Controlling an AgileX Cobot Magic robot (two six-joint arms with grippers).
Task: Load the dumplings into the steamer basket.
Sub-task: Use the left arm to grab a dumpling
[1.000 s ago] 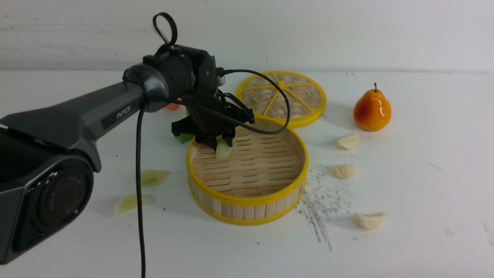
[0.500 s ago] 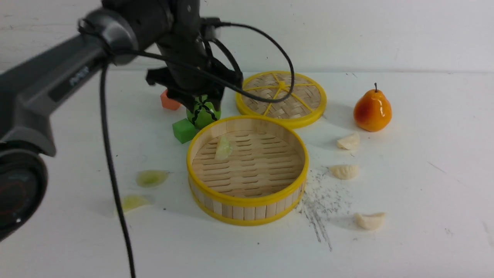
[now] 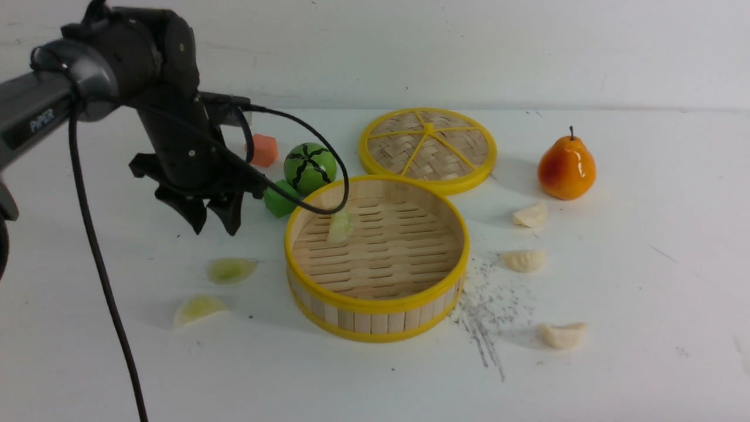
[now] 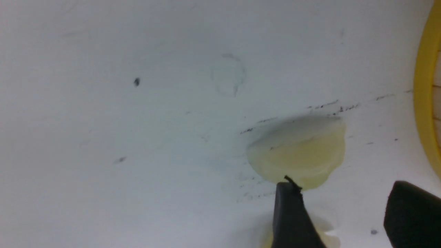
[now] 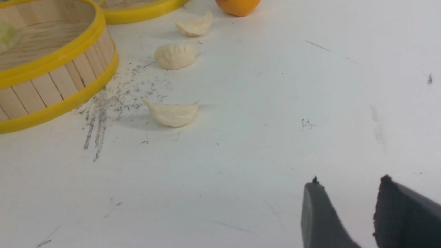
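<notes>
**Item 1.** Black left gripper (image 3: 214,225): jaws spread, nothing between them. It hangs over the left half of the white table (image 3: 644,363).

**Item 2.** Two translucent pale green crescent dumplings lie flat on the table, left of the basket and apart from it. The nearer green dumpling (image 3: 198,308) is toward the near edge, and the farther green dumpling (image 3: 231,269) is just behind it.

**Item 3.** Round bamboo steamer basket with yellow rims (image 3: 375,305), mid-table. It holds one basket green dumpling (image 3: 340,225) by its far-left wall.

**Item 4.** Three cream-white pleated dumplings lie outside the basket on its right: rear white dumpling (image 3: 530,214), middle white dumpling (image 3: 523,259), near white dumpling (image 3: 562,334).

**Item 5.** Dark right gripper (image 5: 349,182): jaws apart and empty, over bare table.

**Handling (judged).** The pieces look light, probably soft and rubbery, and the glossy green ones are likely slippery. Pinch across the plump belly, not the thin tips or the pleated edge.
</notes>
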